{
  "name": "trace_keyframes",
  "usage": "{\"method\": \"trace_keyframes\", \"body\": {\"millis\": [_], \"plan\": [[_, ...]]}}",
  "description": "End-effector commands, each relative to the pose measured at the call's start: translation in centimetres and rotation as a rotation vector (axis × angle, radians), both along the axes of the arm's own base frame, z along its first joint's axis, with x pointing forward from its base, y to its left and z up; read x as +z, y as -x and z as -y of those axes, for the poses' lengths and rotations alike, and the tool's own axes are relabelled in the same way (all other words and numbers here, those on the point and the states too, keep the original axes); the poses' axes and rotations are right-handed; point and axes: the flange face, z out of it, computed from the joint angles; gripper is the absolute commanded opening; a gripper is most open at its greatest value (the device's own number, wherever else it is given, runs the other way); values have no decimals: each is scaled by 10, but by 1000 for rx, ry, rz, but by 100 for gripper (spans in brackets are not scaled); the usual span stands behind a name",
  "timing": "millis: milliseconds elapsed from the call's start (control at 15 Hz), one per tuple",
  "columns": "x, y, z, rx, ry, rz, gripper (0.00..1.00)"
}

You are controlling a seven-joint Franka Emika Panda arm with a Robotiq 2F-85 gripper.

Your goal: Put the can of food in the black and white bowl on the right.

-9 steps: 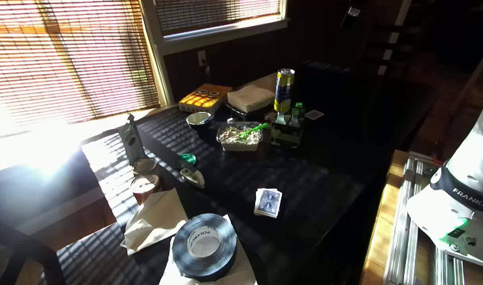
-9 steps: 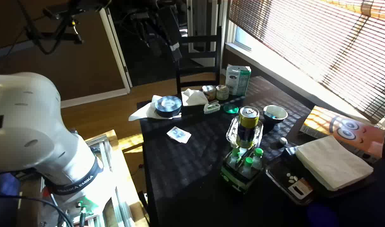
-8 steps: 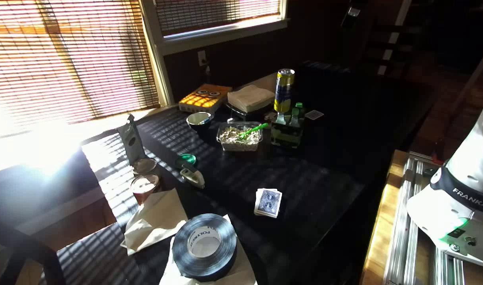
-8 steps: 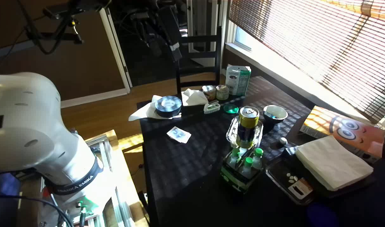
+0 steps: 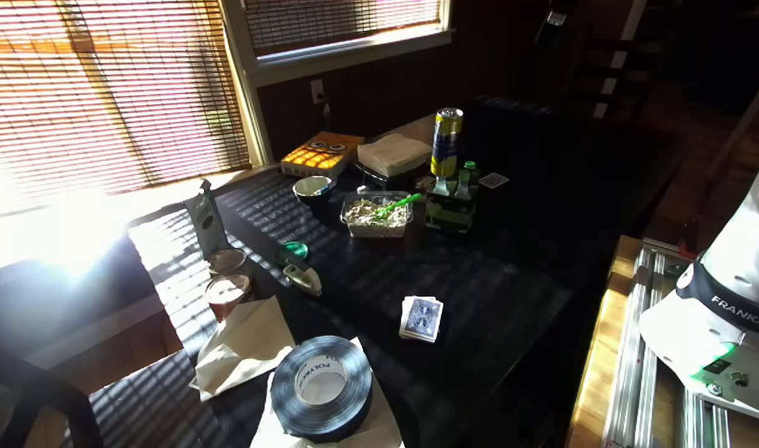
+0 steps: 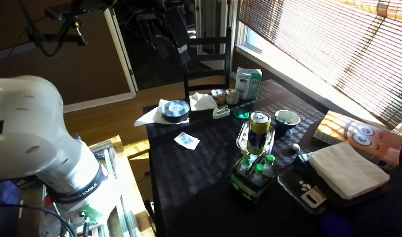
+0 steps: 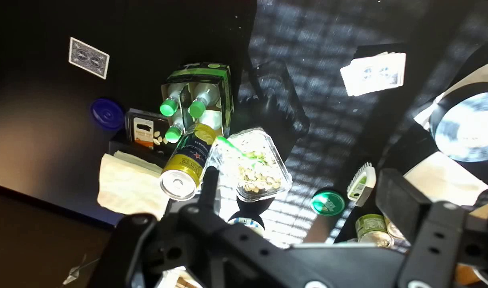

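Looks like square one tbh: gripper (image 7: 301,173) spread wide with nothing in it, both food cans (image 6: 232,96) by the pouch (image 6: 248,84), whole pick-and-place into the black-and-white bowl (image 6: 287,119) to go.

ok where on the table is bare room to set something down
Between the card deck and the bottle carrier; another bare patch lies between the deck and the brush. It's crowded by the pouch, where short cans and a napkin cluster.

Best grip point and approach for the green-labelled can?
Probably from above, gripping the upper body of the green-labelled can, across the row: it stands round and upright between the bag and another can, which likely block those sides.
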Motion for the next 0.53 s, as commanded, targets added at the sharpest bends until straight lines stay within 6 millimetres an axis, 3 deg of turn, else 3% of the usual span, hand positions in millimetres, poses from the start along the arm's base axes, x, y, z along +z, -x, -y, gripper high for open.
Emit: {"method": "trace_keyframes", "body": {"millis": [0, 133, 467], "plan": [[1, 0, 0, 0, 0, -1, 100], [1, 0, 0, 0, 0, -1, 100], [-8, -55, -72, 189, -25, 101, 100]]}}
